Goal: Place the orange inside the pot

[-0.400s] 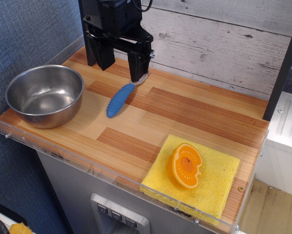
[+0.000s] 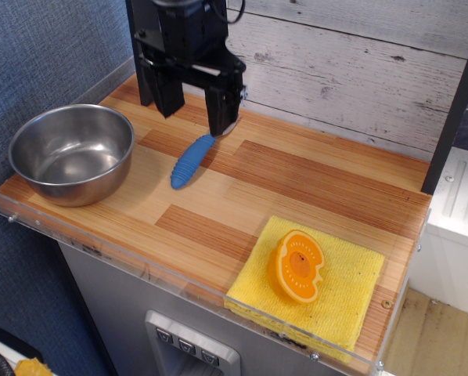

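Gripper [image 2: 196,110] sits at the counter's back edge with jaws spread wide, gripping nothing — a blue-handled tool [image 2: 192,160] lies just below it. Orange [image 2: 299,265] rests cut face up on the yellow cloth [image 2: 351,298] at the front right corner, well apart from the pot [image 2: 71,153] at the front left corner.

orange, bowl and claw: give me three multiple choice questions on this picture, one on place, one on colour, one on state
1. Where does the orange lie?
A. in the bowl
B. on the yellow cloth
C. on bare wood

2. What colour is the ridged handle below the claw?
A. blue
B. red
C. green

3. What is in the bowl?
A. the orange
B. a spoon
C. nothing

Answers:
1 B, it rests on the cloth at the near right corner.
2 A, the handle is blue, under the claw.
3 C, the steel bowl at the left shows only its bare inside.
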`<state>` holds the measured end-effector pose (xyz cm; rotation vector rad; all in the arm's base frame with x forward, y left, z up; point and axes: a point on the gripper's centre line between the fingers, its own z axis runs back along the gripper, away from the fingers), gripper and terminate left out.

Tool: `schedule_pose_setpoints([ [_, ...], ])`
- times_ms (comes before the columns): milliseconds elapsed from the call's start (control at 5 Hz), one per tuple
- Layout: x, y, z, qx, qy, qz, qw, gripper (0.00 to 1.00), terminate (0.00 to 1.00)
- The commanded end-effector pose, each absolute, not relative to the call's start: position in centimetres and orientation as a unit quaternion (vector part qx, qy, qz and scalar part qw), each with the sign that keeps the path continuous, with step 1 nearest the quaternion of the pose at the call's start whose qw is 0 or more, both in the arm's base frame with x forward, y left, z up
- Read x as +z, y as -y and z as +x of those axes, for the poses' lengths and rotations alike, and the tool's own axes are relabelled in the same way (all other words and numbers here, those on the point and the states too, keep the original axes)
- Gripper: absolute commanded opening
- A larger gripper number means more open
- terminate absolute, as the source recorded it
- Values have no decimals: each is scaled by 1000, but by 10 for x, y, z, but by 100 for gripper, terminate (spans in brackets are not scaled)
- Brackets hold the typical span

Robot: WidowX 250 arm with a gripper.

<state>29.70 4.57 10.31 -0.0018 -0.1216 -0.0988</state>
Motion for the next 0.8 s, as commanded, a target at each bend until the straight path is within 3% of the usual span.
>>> schedule_pose_setpoints([
  [0, 102, -12, 274, -91, 64, -14, 994, 100, 0],
  [600, 81, 35, 247, -129, 55, -17, 990, 100, 0],
])
